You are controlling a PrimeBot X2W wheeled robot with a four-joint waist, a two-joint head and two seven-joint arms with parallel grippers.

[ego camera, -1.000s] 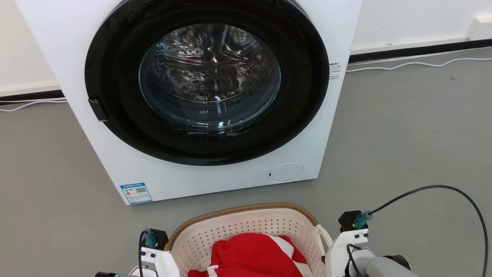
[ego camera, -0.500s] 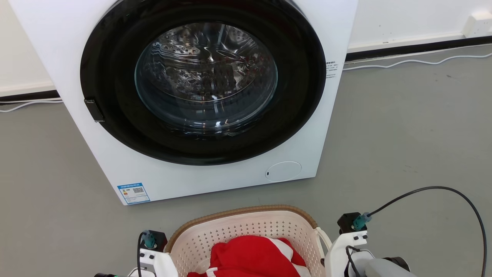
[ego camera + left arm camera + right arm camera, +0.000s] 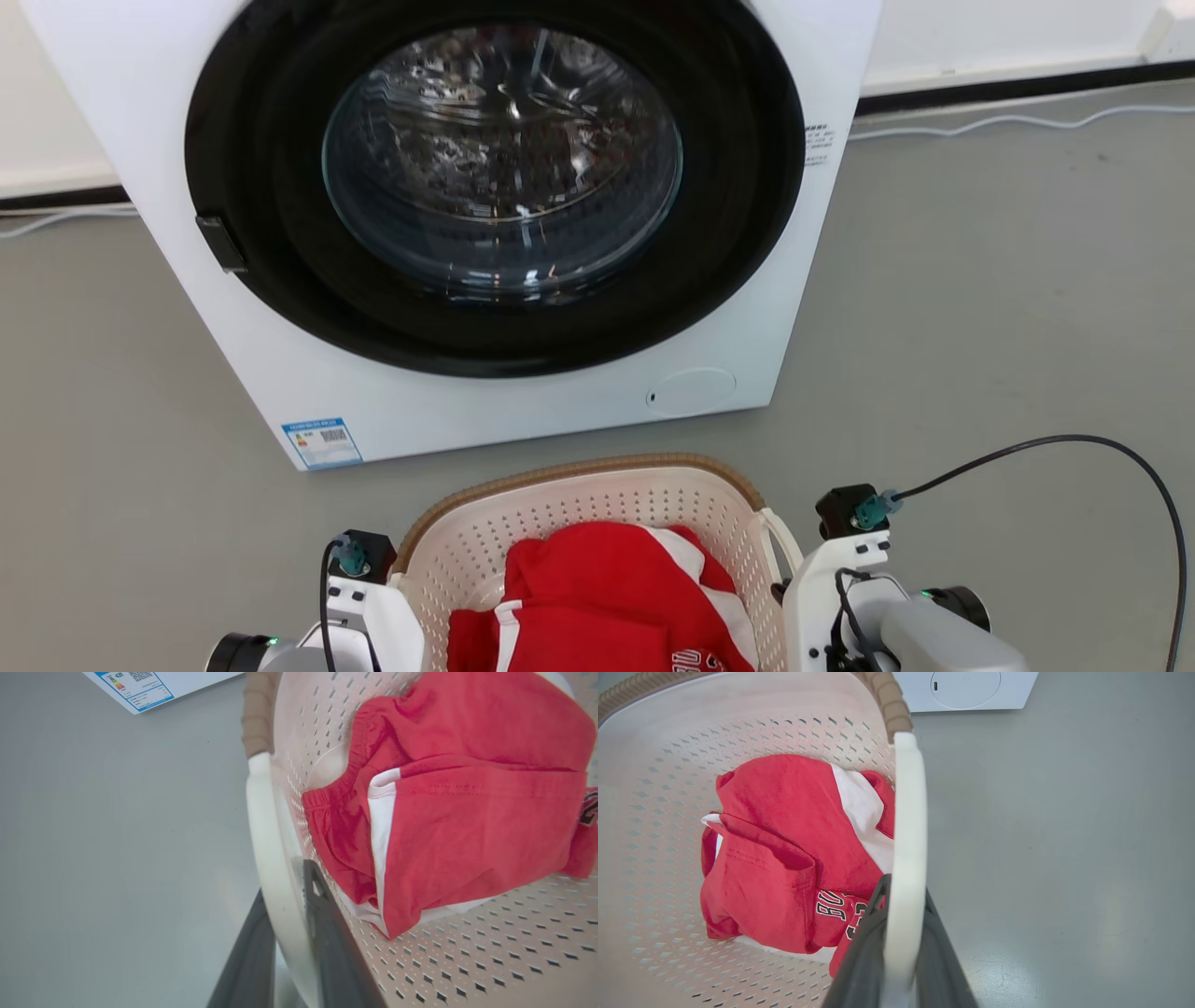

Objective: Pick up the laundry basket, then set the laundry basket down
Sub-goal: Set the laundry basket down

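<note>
Since a second ago the whole head view has shifted, a camera move, and more of the laundry basket (image 3: 579, 509) shows at the bottom edge. Left gripper (image 3: 285, 882): dark fingers pinch the basket's white left handle (image 3: 261, 826). Right gripper (image 3: 903, 889): fingers clamp the right handle (image 3: 909, 812) likewise. The basket lies between both grippers and holds a red-and-white garment (image 3: 597, 579). Whether it touches the grey floor (image 3: 980, 327) cannot be told. Just beyond its brown rim stands a white washing machine (image 3: 523, 415).

The head camera looks down at the washer (image 3: 467, 411) and laundry basket (image 3: 597, 509). Both wrist cameras see that basket too, very close.
</note>
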